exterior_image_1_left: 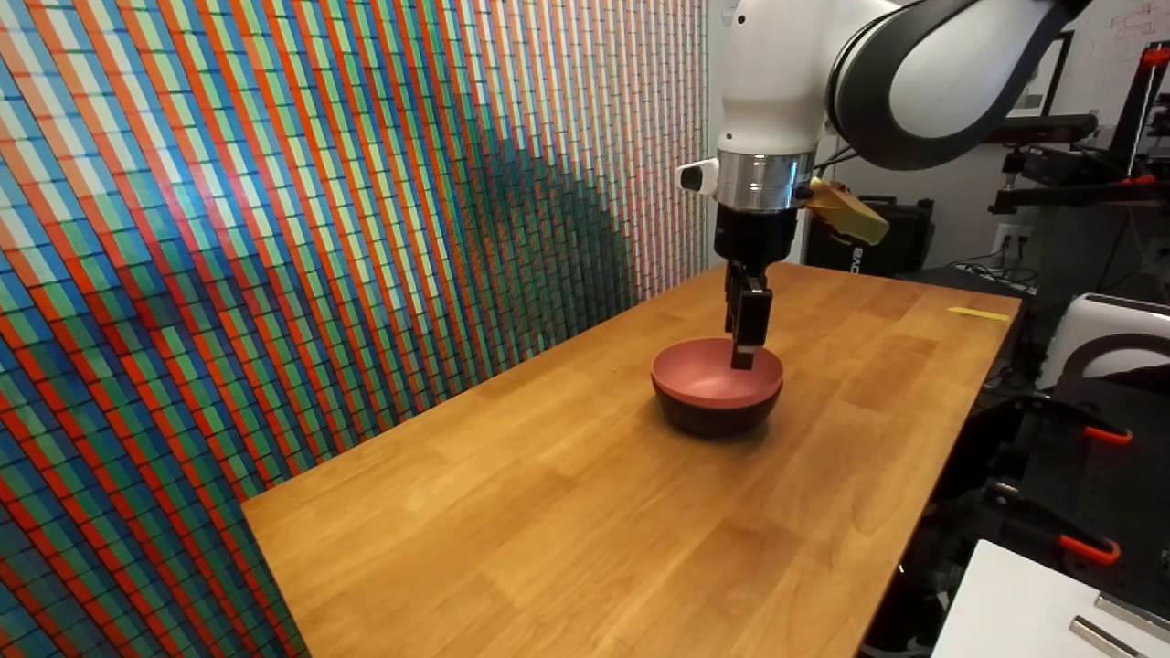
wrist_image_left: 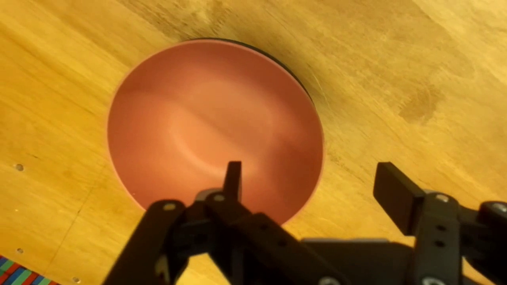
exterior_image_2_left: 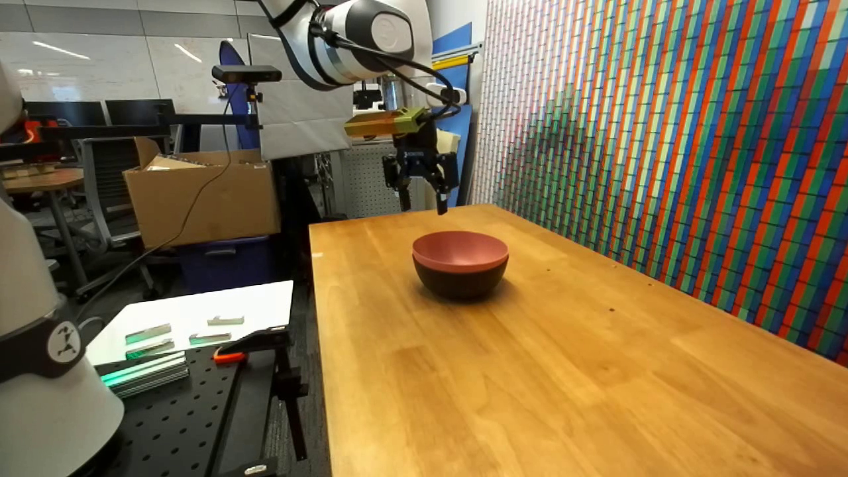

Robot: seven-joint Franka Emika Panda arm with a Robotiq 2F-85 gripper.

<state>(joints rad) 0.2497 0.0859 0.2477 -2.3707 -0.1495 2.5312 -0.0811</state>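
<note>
A pink bowl [exterior_image_1_left: 699,370] rests nested in a dark bowl [exterior_image_1_left: 715,416] on the wooden table [exterior_image_1_left: 548,512]. In an exterior view the pink rim [exterior_image_2_left: 460,252] stands above the dark bowl [exterior_image_2_left: 462,283]. My gripper [exterior_image_2_left: 423,205] hangs above the bowls' far side there, its fingertips apart from the rim. Nothing lies between the spread fingers of the gripper [wrist_image_left: 311,174] in the wrist view. One finger [wrist_image_left: 233,176] shows over the pink bowl [wrist_image_left: 222,114], the other over bare wood to the right. Only a dark sliver of the lower bowl peeks out there.
A wall of coloured tiles [exterior_image_1_left: 366,228] runs along one long edge of the table. Beside the opposite edge stand a black cart [exterior_image_2_left: 179,411] and a white board [exterior_image_2_left: 265,301] with metal bars. A yellow strip [exterior_image_1_left: 978,313] lies near the table's far corner.
</note>
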